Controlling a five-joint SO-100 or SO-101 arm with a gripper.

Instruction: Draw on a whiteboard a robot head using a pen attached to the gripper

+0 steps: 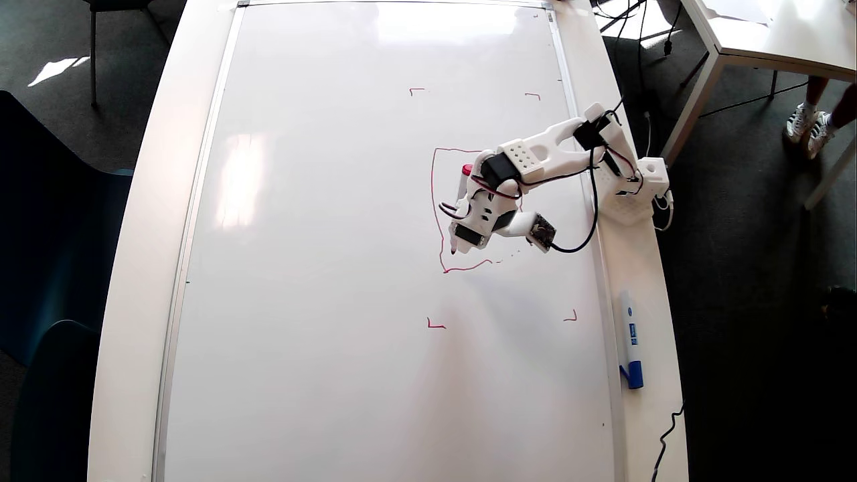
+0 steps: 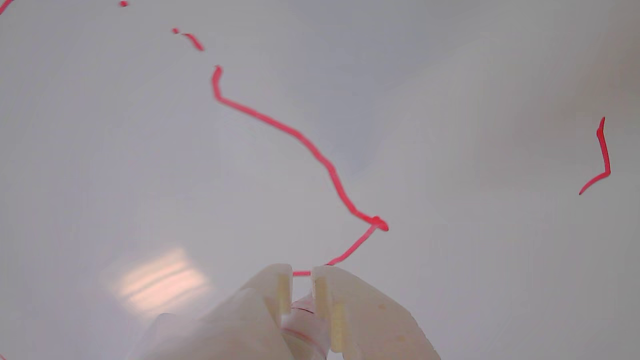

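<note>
While the gripper [image 1: 462, 231] clamps the pen [image 1: 462, 194], the red head [image 1: 436, 201] is only a wobbly, unclosed outline beneath it; the board [image 1: 321, 268] lies bare and wide toward its left frame in the overhead view.

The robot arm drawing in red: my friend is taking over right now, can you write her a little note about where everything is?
Gripper: shut on the pen, whose tip sits low on the outline's left side in the overhead view.
Whiteboard: lies flat on the table, with four small red corner marks.
Robot head: only part of the outline shows: top edge, left side, bottom-left corner, and a bottom stroke that breaks into faint dots. The arm hides the right side.
Spare marker with blue cap: on the table rim, right of the board.
Done: part of the outline.
Left: close the outline; no inside details visible yet.
</note>
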